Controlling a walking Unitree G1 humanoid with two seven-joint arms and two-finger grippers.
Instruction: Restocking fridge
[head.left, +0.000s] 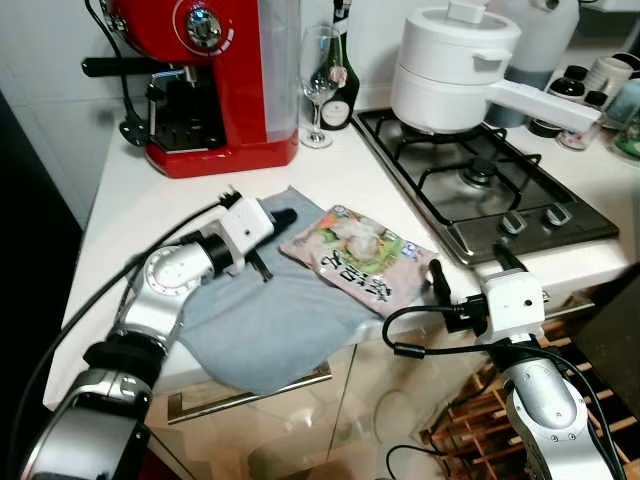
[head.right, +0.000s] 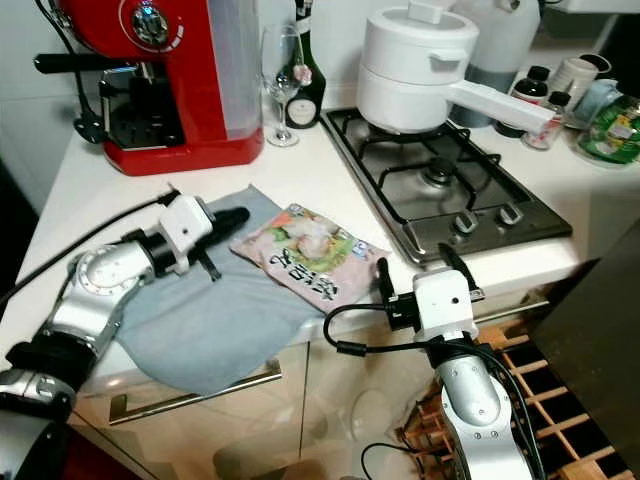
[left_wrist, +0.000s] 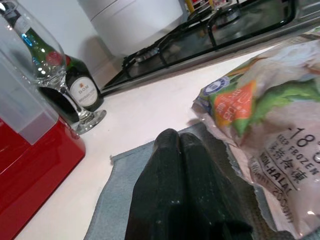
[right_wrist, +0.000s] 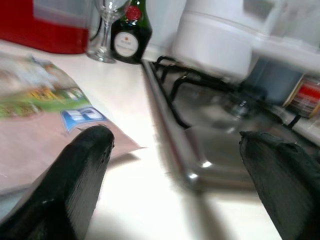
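Just beside counter edge (head.left: 590, 268), frozen bag (head.left: 360, 256) overhangs cloth (head.left: 270, 325).

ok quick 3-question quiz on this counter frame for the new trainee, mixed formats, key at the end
1. True or false: the frozen food bag lies partly on the grey cloth.
2. Which gripper has its fingers spread apart? A) left gripper B) right gripper C) both
3. Fill in: the white pot sits on the ____.

Key
1. True. The bag's left part rests on the cloth, beside the left gripper.
2. B. The right gripper's fingers are wide apart by the bag's right end; the left gripper's are pressed together over the cloth.
3. Stove, on a rear burner.
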